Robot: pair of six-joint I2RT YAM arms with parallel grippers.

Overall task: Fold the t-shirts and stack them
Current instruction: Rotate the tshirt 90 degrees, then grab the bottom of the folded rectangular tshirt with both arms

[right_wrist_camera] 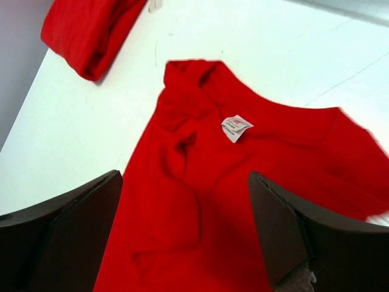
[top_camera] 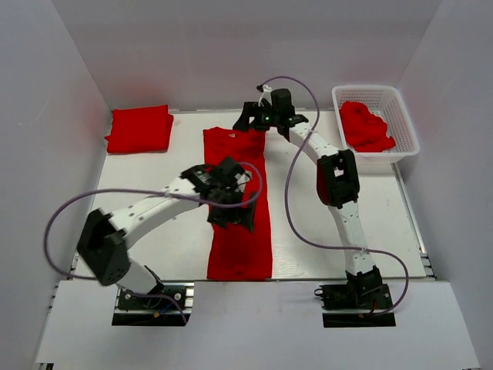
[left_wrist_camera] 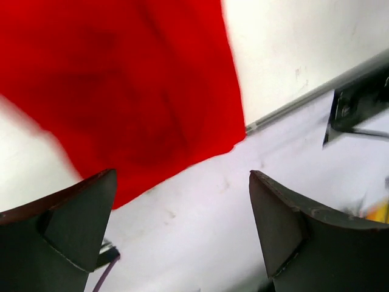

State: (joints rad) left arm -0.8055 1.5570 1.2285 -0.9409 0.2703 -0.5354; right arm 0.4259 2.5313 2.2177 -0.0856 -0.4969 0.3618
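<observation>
One red t-shirt (top_camera: 239, 247) lies down the middle of the table as a long narrow strip, folded lengthwise. My left gripper (top_camera: 231, 210) hovers over its middle, open; in the left wrist view the shirt's near hem (left_wrist_camera: 127, 91) lies ahead of the empty fingers (left_wrist_camera: 285, 225). My right gripper (top_camera: 256, 120) is open above the strip's far, collar end, where a white label (right_wrist_camera: 236, 128) shows on the rumpled cloth (right_wrist_camera: 182, 201). A folded t-shirt (top_camera: 139, 129) rests at the back left, also seen from the right wrist (right_wrist_camera: 91, 30). More crumpled t-shirts (top_camera: 365, 126) fill the basket.
A white lattice basket (top_camera: 406, 123) stands at the back right corner. White walls close in the table on three sides. The right arm's base plate (left_wrist_camera: 358, 103) shows at the table's near edge in the left wrist view.
</observation>
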